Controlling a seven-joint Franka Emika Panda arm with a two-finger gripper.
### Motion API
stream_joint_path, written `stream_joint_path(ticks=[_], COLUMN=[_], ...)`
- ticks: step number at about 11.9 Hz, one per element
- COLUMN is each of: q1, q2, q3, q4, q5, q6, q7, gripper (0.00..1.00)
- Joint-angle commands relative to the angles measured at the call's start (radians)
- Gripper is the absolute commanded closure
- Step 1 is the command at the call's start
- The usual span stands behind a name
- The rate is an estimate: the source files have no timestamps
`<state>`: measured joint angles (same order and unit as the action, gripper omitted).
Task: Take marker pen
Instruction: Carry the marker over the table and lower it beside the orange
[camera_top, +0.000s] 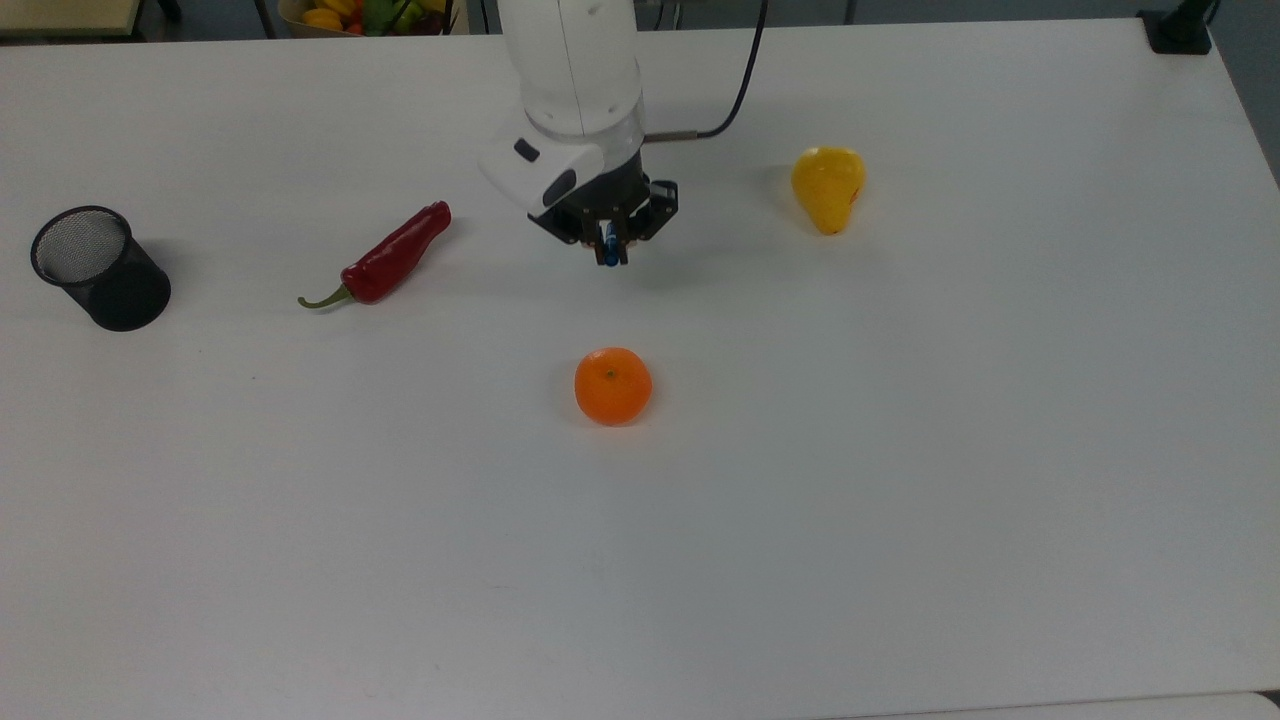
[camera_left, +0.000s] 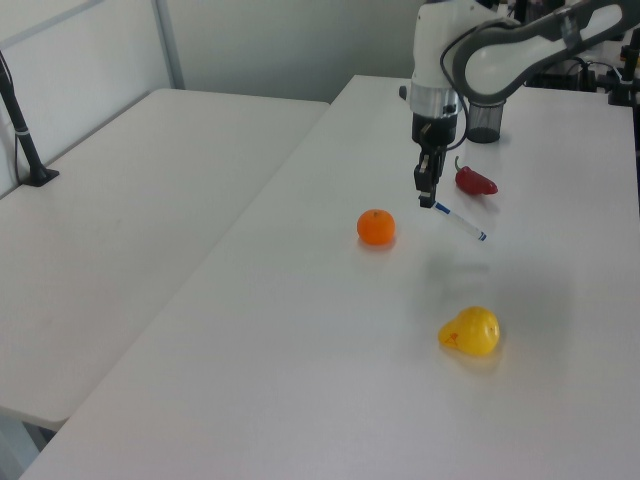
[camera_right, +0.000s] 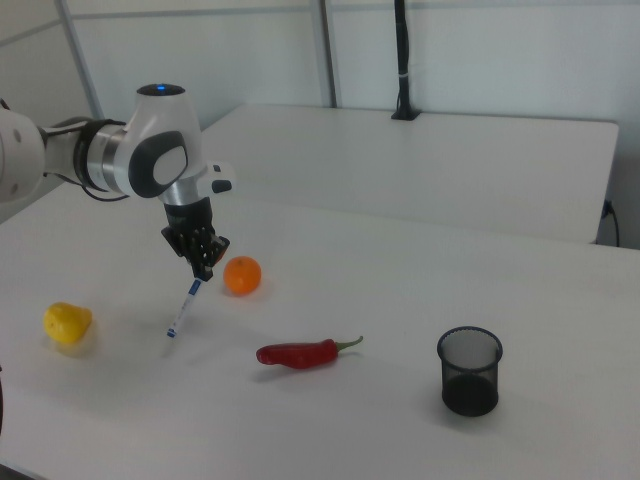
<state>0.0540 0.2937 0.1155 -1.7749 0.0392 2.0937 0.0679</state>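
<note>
While gripper (camera_right: 203, 268) clamps marker pen (camera_right: 184, 307) by blue-capped end only, barrel hangs slanted, apparently clear of white table (camera_right: 400, 300), between orange (camera_right: 241, 275) and yellow pear (camera_right: 67, 322). Risk: end-pinch pivots, pen slips out, rolls toward red pepper (camera_right: 300, 353).

I'm working in what looks like a lab or office room: plain white tables (camera_left: 150, 200) pushed together, pale partition walls (camera_right: 480, 50) with metal posts, a black clamp-on stand (camera_right: 403, 60) well beyond the gripper (camera_right: 203, 268), and cluttered equipment (camera_left: 590, 40) behind the arm (camera_left: 500, 50).
</note>
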Motion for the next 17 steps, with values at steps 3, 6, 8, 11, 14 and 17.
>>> stream_joint_path(ticks=[3, 6, 8, 11, 14, 17], q1=[0.020, 0.020, 0.020, 0.020, 0.018, 0.018], q2=[0.038, 0.074, 0.096, 0.105, 0.104, 0.099], q3=[-0.005, -0.005, -0.005, -0.005, -0.005, -0.005], q4=[-0.061, -0.086, -0.087, -0.095, -0.095, -0.095], q5=[-0.108, -0.151, -0.159, -0.176, -0.176, -0.176], q6=[0.147, 0.219, 0.250, 0.258, 0.256, 0.255], q7=[0.081, 0.110, 0.110, 0.108, 0.101, 0.105], gripper=[0.97, 0.97, 0.97, 0.89, 0.60, 0.26])
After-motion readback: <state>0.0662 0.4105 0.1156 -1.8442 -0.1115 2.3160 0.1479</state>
